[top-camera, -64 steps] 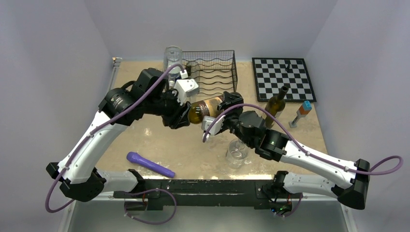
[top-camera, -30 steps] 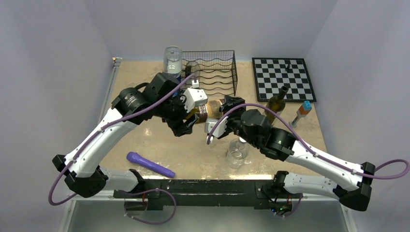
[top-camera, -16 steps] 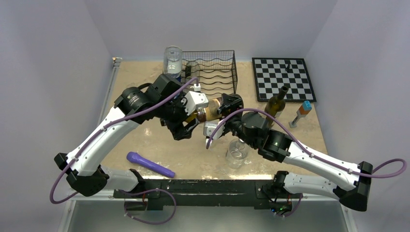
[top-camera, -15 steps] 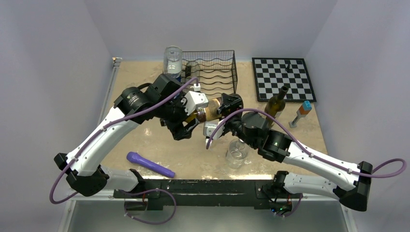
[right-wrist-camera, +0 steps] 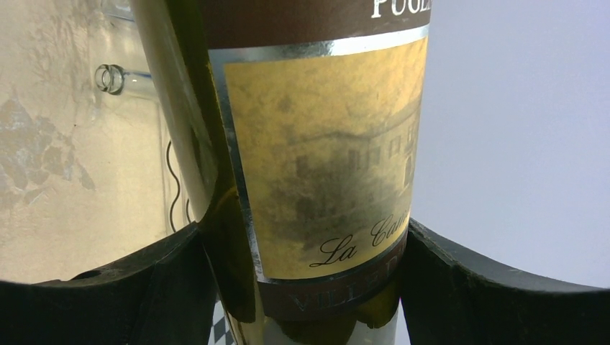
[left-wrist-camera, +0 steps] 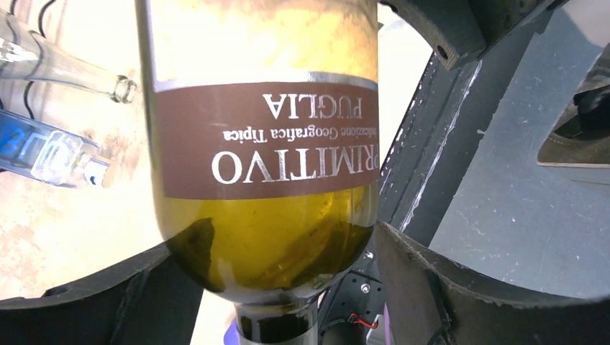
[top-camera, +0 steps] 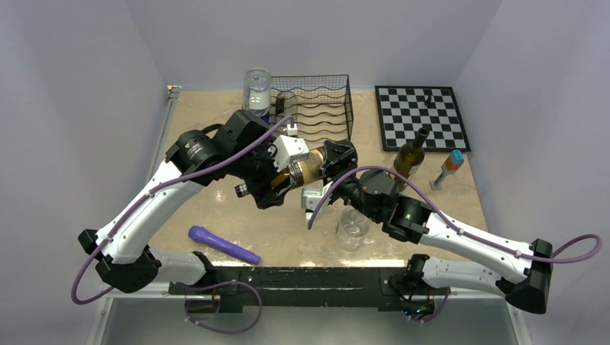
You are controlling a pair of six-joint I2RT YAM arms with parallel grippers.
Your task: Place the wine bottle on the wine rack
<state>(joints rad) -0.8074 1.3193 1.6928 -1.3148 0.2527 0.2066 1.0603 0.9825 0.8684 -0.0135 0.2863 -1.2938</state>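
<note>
Compared with half a second ago, the wine bottle (top-camera: 308, 169) is showing its dark neck (top-camera: 242, 190) more clearly, sticking out toward the lower left past the left gripper (top-camera: 286, 176). That gripper's jaws are standing wider than they were.

In the overhead view, the bottle is hanging in the air at the centre of the frame. It is lying almost level between the two arms, with its base toward the upper right.

The right gripper (top-camera: 336, 156) is clamping the bottle's lower body. In the right wrist view, both black fingers (right-wrist-camera: 460, 287) are pressing against the glass on either side of the yellow label (right-wrist-camera: 324, 158).

In the left wrist view, the left gripper's fingers are flanking the bottle's shoulder. They are sitting just below a brown label (left-wrist-camera: 270, 140) reading PRIMITIVO PUGLIA upside down. Whether they are still squeezing the bottle or only cradling it, I cannot tell.

The wine rack (top-camera: 316, 108), a black wire box with wavy tiers, is sitting at the upper centre of the overhead frame, just above the bottle. The bottle is hovering near the rack's lower right corner but is not resting on it.

A clear glass jar (top-camera: 257, 88) is standing against the rack's left side. To the right, a chessboard (top-camera: 421, 115) is lying flat, with a second dark bottle (top-camera: 410, 154) standing upright just below it. A glass tumbler (top-camera: 352, 226) is standing and a purple tool (top-camera: 223, 244) is lying on the tan table (top-camera: 201, 122), nearer the bottom.
</note>
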